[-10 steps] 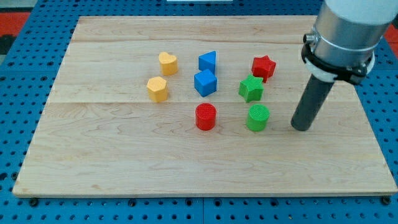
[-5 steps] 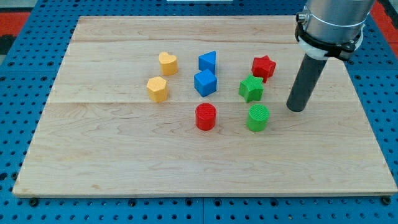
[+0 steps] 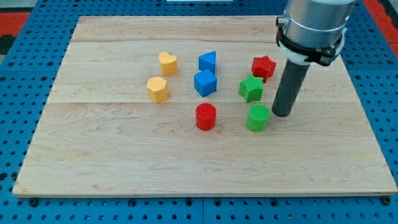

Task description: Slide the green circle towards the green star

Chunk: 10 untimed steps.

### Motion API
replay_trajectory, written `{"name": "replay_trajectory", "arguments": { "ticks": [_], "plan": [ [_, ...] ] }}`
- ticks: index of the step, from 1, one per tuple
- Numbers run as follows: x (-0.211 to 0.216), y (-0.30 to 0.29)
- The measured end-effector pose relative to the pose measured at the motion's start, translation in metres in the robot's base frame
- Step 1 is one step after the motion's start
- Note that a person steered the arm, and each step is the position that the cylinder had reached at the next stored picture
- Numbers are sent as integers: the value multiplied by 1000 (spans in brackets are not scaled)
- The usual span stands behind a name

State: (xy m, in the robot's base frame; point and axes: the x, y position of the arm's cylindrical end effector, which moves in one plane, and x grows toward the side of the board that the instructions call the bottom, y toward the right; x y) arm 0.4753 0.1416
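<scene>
Resting on the pale wooden worktop, which sits over a blue pegboard, my tip stands just right of the green circle at centre right; as a bare rod, this end effector holds nothing. The green star lies just above the circle.

Pale wood counter, plank seams running w/ the view's width. Blue pegboard w/ holes around it; red patch at top-left corner. Even light.
</scene>
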Motion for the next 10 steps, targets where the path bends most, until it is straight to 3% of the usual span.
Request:
{"name": "replay_trajectory", "arguments": {
  "ticks": [5,10],
  "plan": [
    [47,-23],
    [34,-9]
  ]
}}
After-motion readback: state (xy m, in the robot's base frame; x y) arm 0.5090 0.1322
